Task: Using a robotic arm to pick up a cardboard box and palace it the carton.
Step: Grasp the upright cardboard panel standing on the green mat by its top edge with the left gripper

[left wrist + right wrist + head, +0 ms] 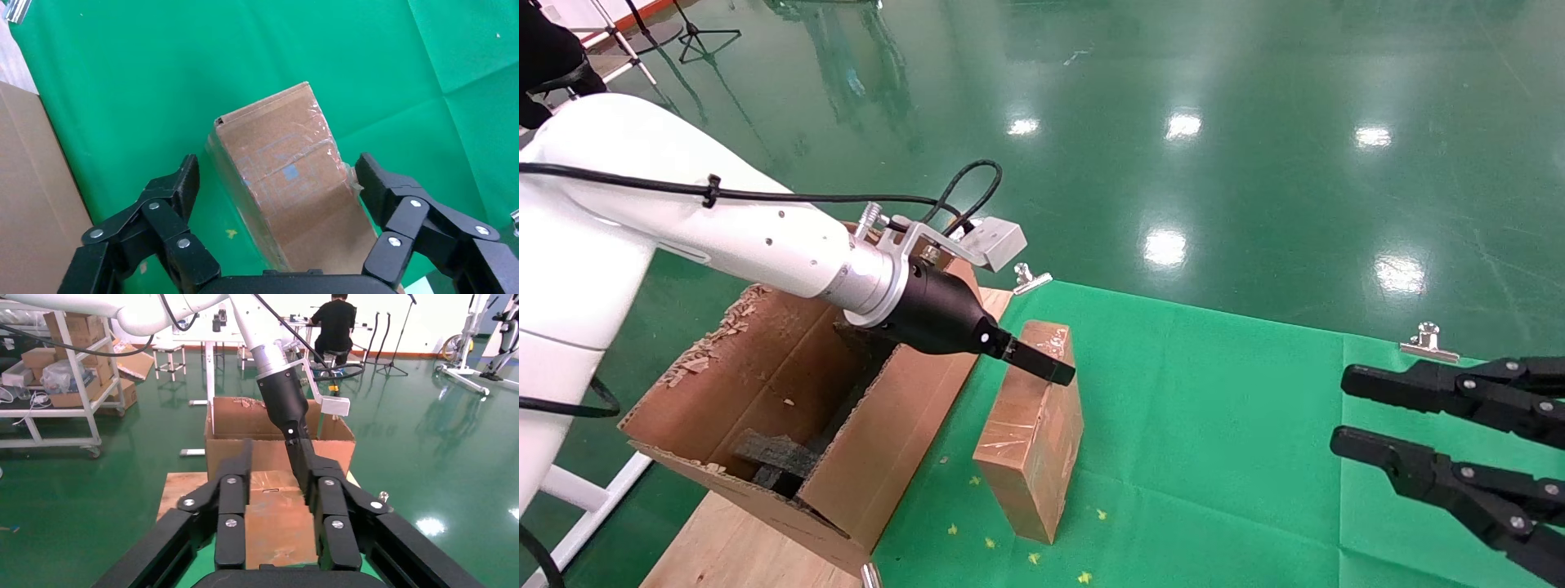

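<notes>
The small tape-wrapped cardboard box (1030, 441) stands on the green cloth just right of the carton (764, 384). It also shows in the left wrist view (275, 141) and the right wrist view (275, 527). My left gripper (1046, 367), on the white robotic arm (764, 237), is lowered at the box's far top end. In the left wrist view the left gripper (278, 174) is open and straddles the box, one pad on each side. The carton is open, with ragged flaps and dark foam (772, 453) inside. My right gripper (1340, 411) hovers slightly open and empty at the right.
The carton sits on a wooden board (731, 547) beside the green cloth (1214, 457). Metal clips (1428, 341) hold the cloth's far edge. In the right wrist view, shelves with boxes (61, 361) and a seated person (333, 321) are far behind the carton (333, 450).
</notes>
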Controlling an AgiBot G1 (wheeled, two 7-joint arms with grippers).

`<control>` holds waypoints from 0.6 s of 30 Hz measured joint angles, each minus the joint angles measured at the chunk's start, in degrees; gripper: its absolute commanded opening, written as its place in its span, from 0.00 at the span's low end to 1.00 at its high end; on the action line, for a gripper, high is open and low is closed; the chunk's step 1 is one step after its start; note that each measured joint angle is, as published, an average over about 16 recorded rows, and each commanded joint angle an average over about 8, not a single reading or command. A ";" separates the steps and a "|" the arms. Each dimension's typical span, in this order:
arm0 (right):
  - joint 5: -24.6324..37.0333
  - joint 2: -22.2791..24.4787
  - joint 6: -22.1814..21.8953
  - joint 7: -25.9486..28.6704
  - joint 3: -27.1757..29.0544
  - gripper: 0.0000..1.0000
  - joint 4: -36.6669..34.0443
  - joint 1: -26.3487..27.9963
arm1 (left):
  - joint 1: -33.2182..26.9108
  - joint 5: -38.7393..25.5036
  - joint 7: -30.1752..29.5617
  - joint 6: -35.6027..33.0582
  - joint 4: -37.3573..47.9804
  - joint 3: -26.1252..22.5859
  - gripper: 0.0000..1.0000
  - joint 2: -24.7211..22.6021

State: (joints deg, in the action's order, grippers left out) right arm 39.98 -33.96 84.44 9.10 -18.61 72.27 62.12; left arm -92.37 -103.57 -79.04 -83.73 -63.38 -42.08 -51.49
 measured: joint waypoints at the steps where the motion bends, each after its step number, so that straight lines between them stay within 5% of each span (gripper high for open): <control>1: 0.00 0.00 0.00 0.00 0.00 1.00 0.00 0.00 | 0.00 0.01 0.00 -0.01 0.00 0.00 0.00 0.00; 18: 0.00 0.00 0.00 0.00 0.00 1.00 0.00 0.00 | -0.03 0.13 0.00 -0.08 -0.10 0.07 0.00 0.06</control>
State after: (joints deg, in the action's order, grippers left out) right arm 39.98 -33.96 84.44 9.10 -18.61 72.27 62.12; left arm -92.40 -103.44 -79.04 -83.81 -63.47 -42.01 -51.43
